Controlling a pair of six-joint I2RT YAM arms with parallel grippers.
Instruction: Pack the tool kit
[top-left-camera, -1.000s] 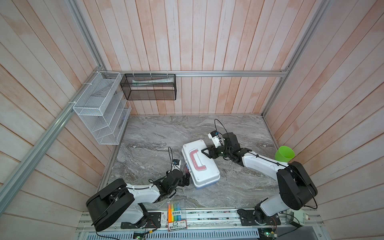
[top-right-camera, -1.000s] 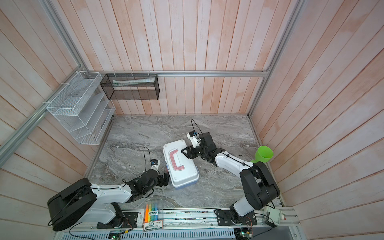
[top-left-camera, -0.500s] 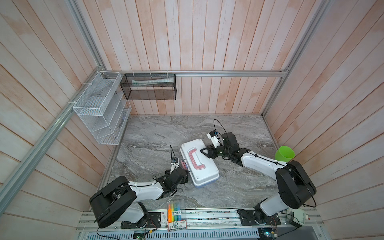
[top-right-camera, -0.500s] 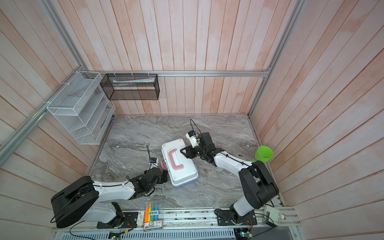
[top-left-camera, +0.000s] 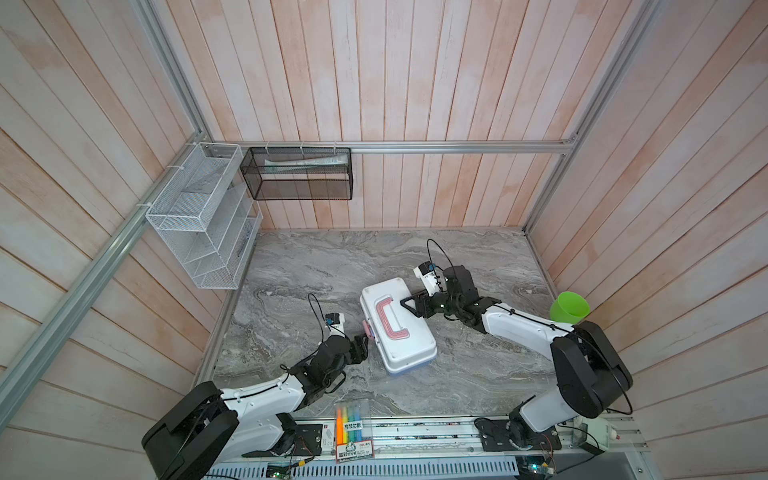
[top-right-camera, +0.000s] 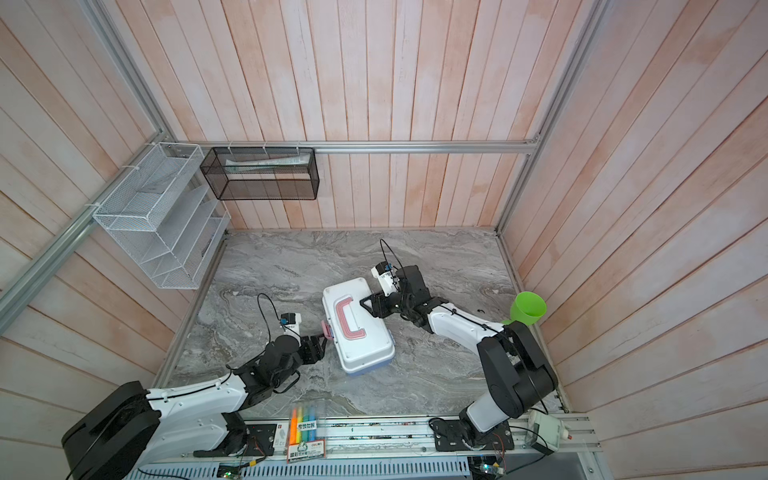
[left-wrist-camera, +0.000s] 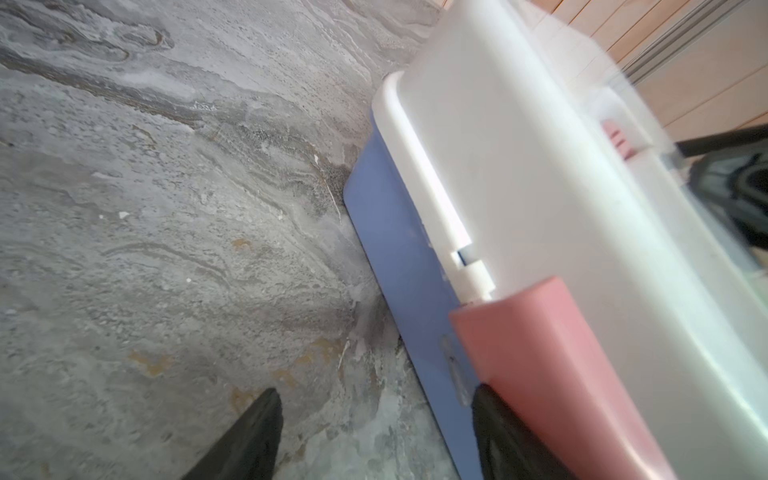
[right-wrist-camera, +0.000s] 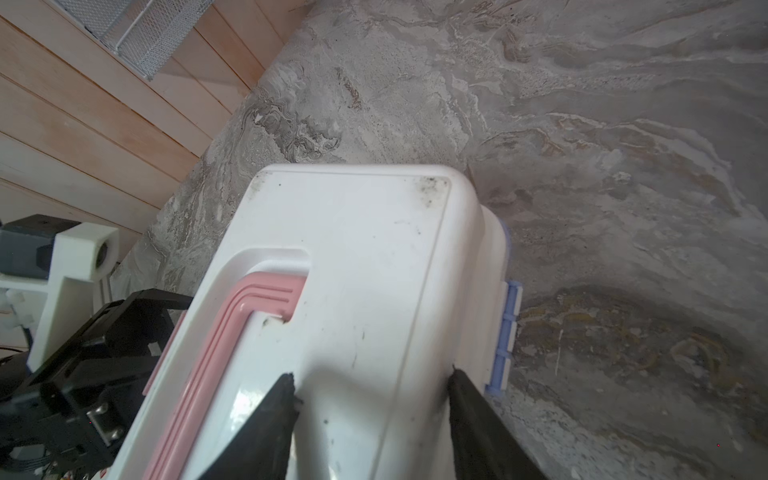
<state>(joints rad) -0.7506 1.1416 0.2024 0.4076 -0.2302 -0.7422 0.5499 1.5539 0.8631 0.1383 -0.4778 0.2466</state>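
The shut tool kit (top-left-camera: 397, 328) sits on the middle of our worktop (top-left-camera: 311, 266). Our left fingers (left-wrist-camera: 249, 440), spread, touch its pink latch (left-wrist-camera: 552, 365) at 9 o'clock. Our right fingers (right-wrist-camera: 266, 424), spread, rest on its lid (right-wrist-camera: 374, 249) at 2 o'clock.

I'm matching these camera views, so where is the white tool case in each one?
In a top view: tool case, mid-table.
In a top view: mid-table too.
Left wrist: close up, its side and pink latch.
Right wrist: close up, its lid and pink handle.
Shared landmark: the grey marble table.
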